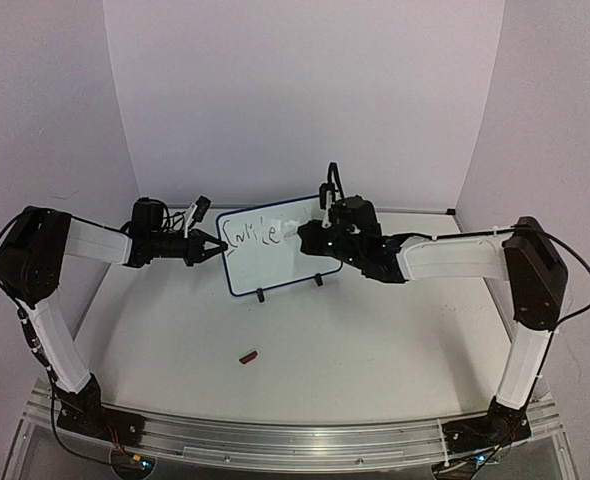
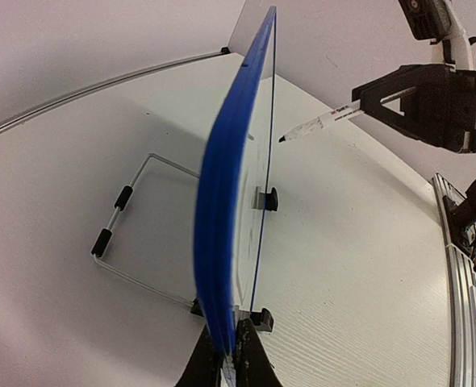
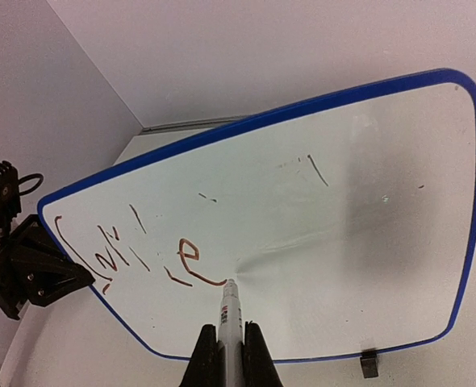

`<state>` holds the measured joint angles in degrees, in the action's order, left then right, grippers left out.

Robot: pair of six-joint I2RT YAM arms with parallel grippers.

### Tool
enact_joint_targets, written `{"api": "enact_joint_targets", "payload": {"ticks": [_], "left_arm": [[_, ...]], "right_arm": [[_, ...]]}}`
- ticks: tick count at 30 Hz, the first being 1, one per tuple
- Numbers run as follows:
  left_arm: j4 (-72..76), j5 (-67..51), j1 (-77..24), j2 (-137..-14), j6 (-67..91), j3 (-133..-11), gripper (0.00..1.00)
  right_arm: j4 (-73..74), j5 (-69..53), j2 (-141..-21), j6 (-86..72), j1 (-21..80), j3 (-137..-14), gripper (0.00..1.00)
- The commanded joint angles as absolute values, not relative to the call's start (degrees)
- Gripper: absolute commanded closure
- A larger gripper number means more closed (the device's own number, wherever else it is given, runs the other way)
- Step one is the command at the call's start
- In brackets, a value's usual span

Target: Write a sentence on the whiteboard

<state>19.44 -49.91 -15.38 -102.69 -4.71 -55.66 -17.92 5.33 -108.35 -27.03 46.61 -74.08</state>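
At mid-table, the left gripper [image 1: 218,248] was clamped on the whiteboard [image 1: 275,268], the right gripper [image 3: 230,348] on a marker [image 3: 228,310]; the sentence [image 1: 255,235] seemed half-written, needing rightward strokes.

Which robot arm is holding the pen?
The right one. The right fingers pinch the marker, tip at the whiteboard; the left fingers only clamp its blue edge.

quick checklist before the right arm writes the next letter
1. Left gripper clamped on board edge: ok.
2. Right gripper shut on marker: ok.
3. Tip at the end of the writing: ok.
4. Tip actually touching the board: cannot tell.
5. Board upright on both feet: ok.
6. Blank space right of the writing: ok.
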Motion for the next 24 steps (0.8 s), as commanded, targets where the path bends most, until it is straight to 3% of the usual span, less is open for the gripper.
{"api": "enact_joint_targets", "payload": {"ticks": [1,24], "left_arm": [[16.3,-44.6,-15.6,-102.7,-7.9,-55.7,1.00],[16.3,-44.6,-15.6,-102.8,-7.9,-55.8,1.00]], "right_arm": [[-20.3,7.1,-103.8,-26.5,46.4,-73.2,1.00],[-19.5,7.6,-109.1,-26.5,46.4,-77.7,1.00]]}}
